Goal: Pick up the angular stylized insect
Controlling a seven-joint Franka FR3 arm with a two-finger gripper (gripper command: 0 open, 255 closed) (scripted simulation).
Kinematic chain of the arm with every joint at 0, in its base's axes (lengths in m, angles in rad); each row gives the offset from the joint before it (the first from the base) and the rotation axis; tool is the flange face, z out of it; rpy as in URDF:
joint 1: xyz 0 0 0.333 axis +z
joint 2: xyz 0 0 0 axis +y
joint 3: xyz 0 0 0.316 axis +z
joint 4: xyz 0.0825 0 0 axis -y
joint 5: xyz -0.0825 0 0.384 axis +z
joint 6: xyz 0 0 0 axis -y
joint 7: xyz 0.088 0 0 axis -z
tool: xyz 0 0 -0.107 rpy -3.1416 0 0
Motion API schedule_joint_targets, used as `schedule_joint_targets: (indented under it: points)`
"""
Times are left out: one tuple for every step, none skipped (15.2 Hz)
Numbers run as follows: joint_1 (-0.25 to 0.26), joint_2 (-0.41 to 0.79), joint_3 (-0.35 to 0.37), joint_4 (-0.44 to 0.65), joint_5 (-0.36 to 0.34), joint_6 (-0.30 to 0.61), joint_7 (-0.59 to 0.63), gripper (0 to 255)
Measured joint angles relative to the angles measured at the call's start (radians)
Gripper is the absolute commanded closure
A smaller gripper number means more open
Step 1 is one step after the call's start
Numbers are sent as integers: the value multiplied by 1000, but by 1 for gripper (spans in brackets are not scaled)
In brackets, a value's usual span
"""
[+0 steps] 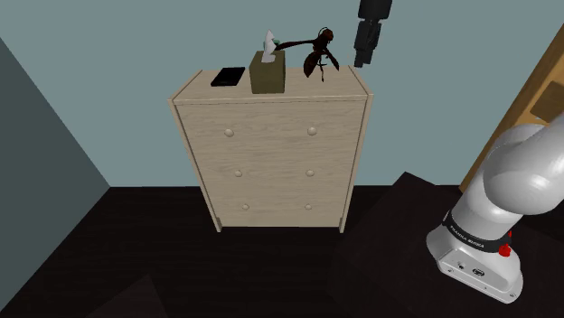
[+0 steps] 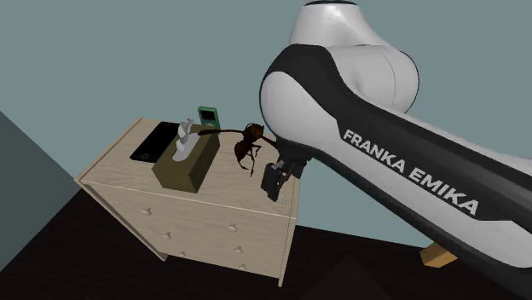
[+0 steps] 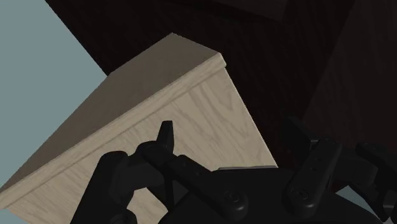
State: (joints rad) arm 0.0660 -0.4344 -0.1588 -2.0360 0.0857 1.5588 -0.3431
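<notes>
Approach step: the gripper (image 1: 361, 61) hangs beyond the dresser (image 1: 271, 126) edge, jaws apart and empty, with the insect (image 1: 318, 56) just beside them; next it should probably shift over and close on the body.

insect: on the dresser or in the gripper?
On the dresser: the insect stands on its legs on the top, beside the tissue box. The gripper hangs apart from it, clasping nothing.

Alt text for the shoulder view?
A dark brown insect stands on a light wood dresser, beside an olive tissue box and a flat black device. The black gripper hangs at the insect's right in this view, apart from it.
</notes>
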Motion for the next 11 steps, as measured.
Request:
schedule_joint_targets:
  points:
    - [5, 34, -9, 38, 5, -3, -22, 0]
    - [9, 69, -17, 86, 11, -15, -42, 0]
    - [14, 107, -25, 145, 19, -35, -62, 0]
    - [16, 141, -35, 193, 25, -50, -85, 0]
    - [19, 181, -43, 249, 34, -65, -105, 0]
    - [20, 228, -54, 312, 45, -81, -129, 0]
    - [22, 277, -61, 387, 57, -108, -148, 0]
    - [25, 308, -63, 435, 69, -125, -161, 0]
    - [24, 351, -70, 504, 82, -151, -180, 0]
    - [22, 390, -75, 563, 95, -172, -198, 0]
    - [18, 440, -82, 637, 111, -198, -218, 0]
